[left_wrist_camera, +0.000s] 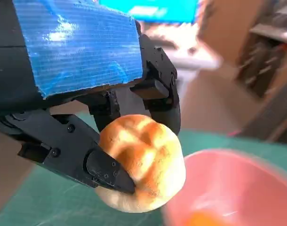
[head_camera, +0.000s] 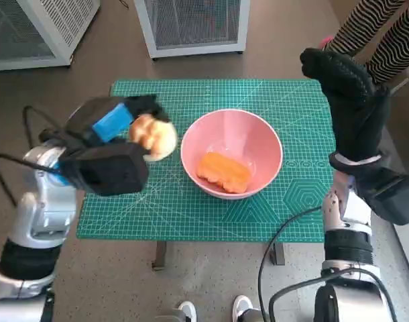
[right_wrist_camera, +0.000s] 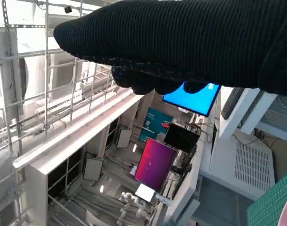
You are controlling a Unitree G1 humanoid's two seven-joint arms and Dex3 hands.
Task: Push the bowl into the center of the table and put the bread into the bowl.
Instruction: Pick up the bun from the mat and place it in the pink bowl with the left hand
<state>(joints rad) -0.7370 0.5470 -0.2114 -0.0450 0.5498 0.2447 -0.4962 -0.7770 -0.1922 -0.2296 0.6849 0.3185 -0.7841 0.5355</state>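
The left hand (head_camera: pixel 114 124) is held above the table's left side, its blue-taped back turned upward; a bread roll (head_camera: pixel 153 137) is gripped between its black fingers (left_wrist_camera: pixel 103 167), as is shown close up in the left wrist view; the pale left forearm is angled in from the lower left. The right hand (head_camera: pixel 348 94) is raised high at the table's right edge, gloved fingers pointed away from the robot and loosely apart; nothing is held in it; its forearm is set nearly upright.

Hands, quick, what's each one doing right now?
Left hand: holding the bread roll, raised beside the pink bowl.
Right hand: raised, holding nothing visible; open or closed cannot be told.
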